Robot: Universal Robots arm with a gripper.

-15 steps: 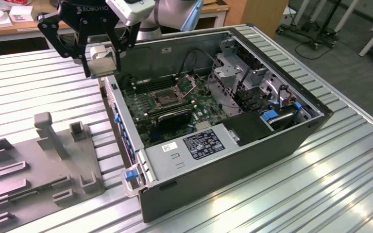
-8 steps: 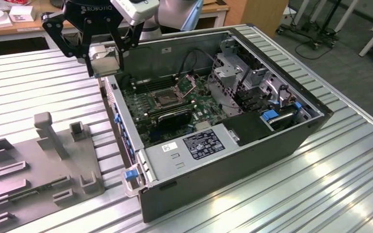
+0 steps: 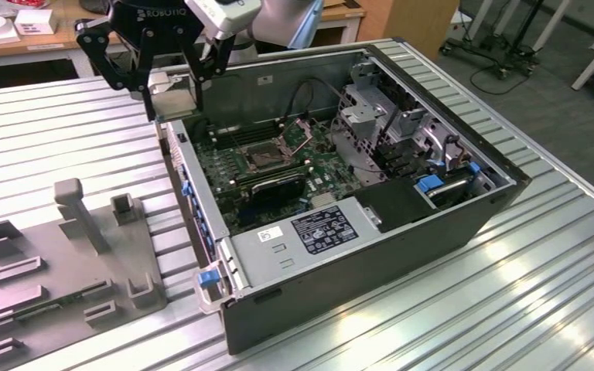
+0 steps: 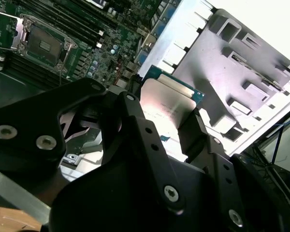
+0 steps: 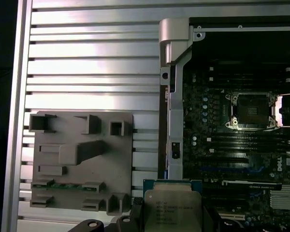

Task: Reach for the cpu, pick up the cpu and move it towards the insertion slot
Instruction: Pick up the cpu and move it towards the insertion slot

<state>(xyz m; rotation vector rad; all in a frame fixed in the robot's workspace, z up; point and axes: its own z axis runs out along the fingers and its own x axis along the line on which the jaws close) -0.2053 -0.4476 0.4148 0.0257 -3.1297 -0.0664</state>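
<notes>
My gripper (image 3: 175, 105) hangs above the slatted table, by the open computer case's far left corner, toward the exterior view's left. It is shut on the cpu (image 3: 173, 91), a pale silvery square chip with a green rim. In both wrist views the cpu (image 4: 168, 107) (image 5: 171, 209) sits clamped between the black fingers (image 4: 130, 113). The insertion slot (image 3: 266, 157) is a dark square socket framed in silvery metal on the motherboard, inside the case and below the gripper's height. Both wrist views also show the slot (image 4: 43, 43) (image 5: 251, 108), uncovered, with its bracket lifted.
A grey plastic fixture (image 3: 59, 286) with upright blocks lies on the slatted metal table (image 3: 49, 139) at the exterior view's left. The open case (image 3: 380, 255) has raised walls, drive cages (image 3: 380, 124) and cables around the motherboard. Long black memory slots (image 5: 241, 142) run beside the socket.
</notes>
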